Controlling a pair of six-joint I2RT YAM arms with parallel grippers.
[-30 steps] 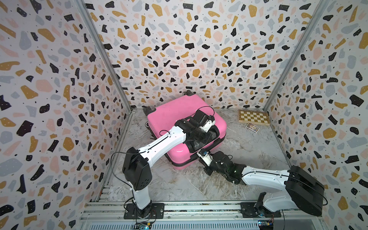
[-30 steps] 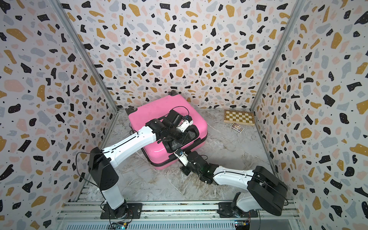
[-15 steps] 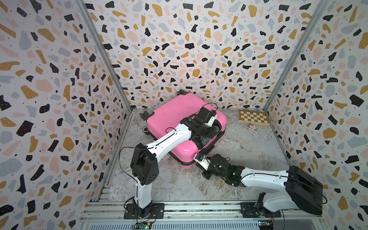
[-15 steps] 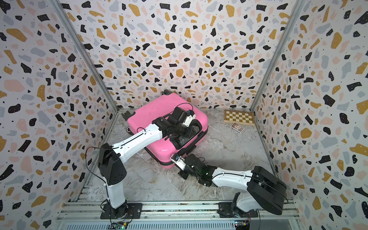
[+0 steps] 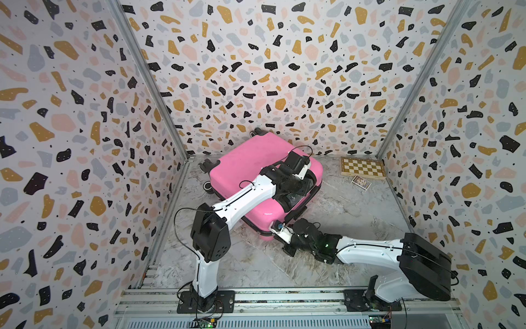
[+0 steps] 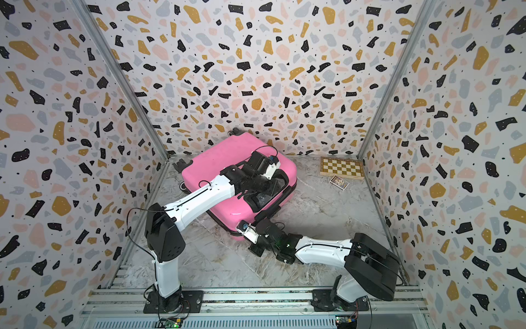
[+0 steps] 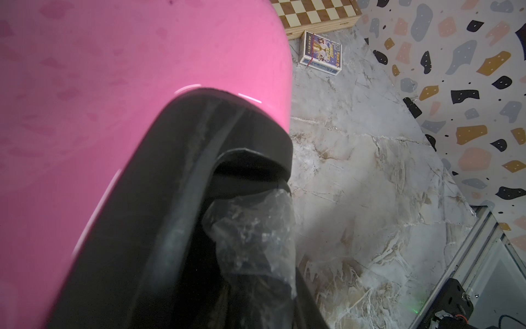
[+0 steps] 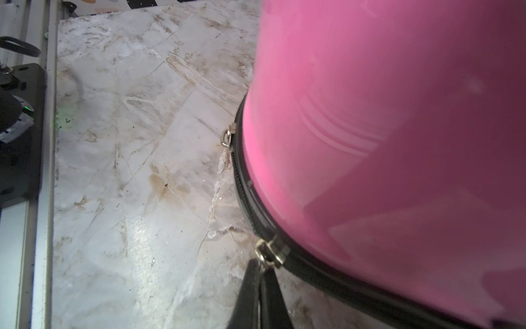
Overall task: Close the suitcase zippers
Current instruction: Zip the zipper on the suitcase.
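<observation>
glossy pink suitcase [image 5: 250,162] has turned; right pincer [image 8: 260,270] pinches metal zipper pull [image 8: 269,252].

Chessboard [image 5: 363,167] beside card box [image 5: 361,182] (far corner).

The left arm [image 5: 244,196] and right arm [image 5: 367,250] have white tapered shells between boxy black joint housings, and thin black cables loop alongside them. A green light [image 5: 326,245] glows just behind the slim black right hand [image 8: 260,284]. Crinkled clear film sits in the black handle recess of the suitcase.
</observation>
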